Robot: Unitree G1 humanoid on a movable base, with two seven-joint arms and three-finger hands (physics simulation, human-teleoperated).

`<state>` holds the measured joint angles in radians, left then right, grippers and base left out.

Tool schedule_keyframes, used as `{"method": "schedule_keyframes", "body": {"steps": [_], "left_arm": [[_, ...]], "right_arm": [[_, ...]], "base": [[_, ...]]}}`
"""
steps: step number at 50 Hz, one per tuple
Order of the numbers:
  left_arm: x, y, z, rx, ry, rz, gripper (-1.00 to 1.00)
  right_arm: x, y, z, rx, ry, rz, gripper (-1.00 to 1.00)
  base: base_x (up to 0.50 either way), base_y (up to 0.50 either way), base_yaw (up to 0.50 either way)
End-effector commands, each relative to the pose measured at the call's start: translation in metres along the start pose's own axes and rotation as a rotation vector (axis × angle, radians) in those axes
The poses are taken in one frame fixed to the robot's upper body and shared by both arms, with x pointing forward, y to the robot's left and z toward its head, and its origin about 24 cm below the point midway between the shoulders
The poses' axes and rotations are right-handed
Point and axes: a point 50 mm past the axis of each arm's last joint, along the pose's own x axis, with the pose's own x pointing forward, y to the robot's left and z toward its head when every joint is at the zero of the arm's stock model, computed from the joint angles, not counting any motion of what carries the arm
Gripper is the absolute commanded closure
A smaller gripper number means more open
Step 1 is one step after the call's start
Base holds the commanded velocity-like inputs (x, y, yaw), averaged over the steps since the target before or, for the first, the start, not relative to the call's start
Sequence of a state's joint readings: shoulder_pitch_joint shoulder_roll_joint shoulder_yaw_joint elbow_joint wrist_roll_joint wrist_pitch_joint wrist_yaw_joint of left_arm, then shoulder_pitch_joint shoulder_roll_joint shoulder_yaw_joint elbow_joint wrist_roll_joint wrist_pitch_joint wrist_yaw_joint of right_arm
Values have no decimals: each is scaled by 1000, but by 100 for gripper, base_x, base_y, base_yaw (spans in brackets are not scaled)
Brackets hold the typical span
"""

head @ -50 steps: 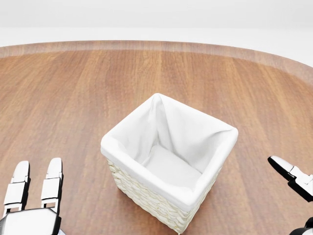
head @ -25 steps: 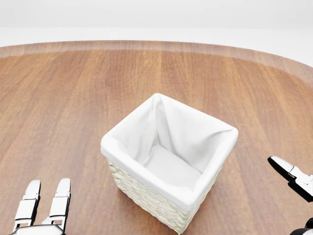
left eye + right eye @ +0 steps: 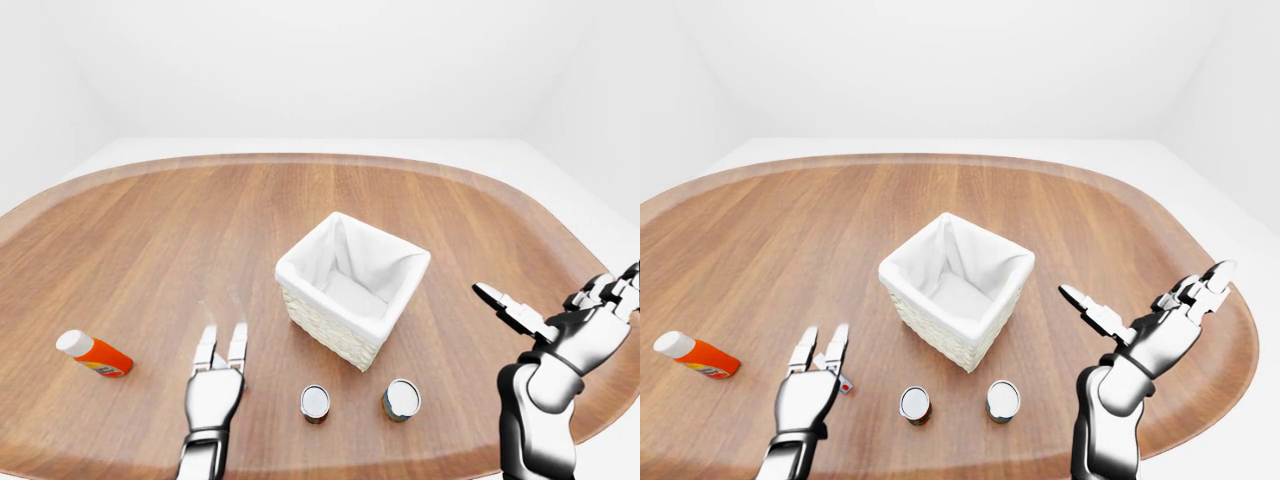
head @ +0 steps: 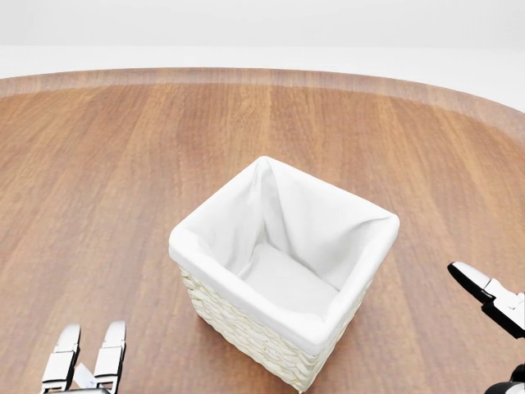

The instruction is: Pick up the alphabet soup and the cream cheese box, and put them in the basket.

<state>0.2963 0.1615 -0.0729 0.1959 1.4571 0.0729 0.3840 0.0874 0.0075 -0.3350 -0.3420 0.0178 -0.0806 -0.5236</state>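
Observation:
The white-lined wicker basket stands mid-table, nothing inside it. Below it in the left-eye view stand two silver-lidded cans, one with a reddish side and one with a greenish side; which is the alphabet soup I cannot tell. My left hand hovers left of the cans, fingers straight and open. A small red-and-white bit peeks out beside it, perhaps the cream cheese box, mostly hidden. My right hand is held up right of the basket, fingers spread, holding nothing.
An orange bottle with a white cap lies on its side at the far left. The oval wooden table has its rim close behind my right hand.
In the head view my left hand has slid down toward the bottom edge, so only its fingertips show. The right hand, the basket and the camera have stayed put.

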Motion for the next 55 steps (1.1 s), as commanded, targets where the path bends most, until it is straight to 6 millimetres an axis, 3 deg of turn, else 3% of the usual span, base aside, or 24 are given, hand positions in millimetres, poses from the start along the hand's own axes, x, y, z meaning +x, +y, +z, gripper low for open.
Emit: {"method": "schedule_keyframes", "body": {"steps": [1, 26, 34, 55], "left_arm": [[3, -13, -4, -1, 16, -27, -100], [15, -49, 0, 12, -2, -136, -100], [17, -47, -3, -2, 13, -130, -100], [14, -82, -4, 44, 13, -363, -100]], "right_arm": [[0, 0, 0, -1, 0, 2, -100], [0, 0, 0, -3, -1, 2, -100], [0, 1, 1, -3, -1, 3, -100], [0, 1, 1, -4, -2, 3, -100]], "base": [[0, 0, 0], [0, 0, 0], [0, 0, 0], [0, 0, 0]]}}
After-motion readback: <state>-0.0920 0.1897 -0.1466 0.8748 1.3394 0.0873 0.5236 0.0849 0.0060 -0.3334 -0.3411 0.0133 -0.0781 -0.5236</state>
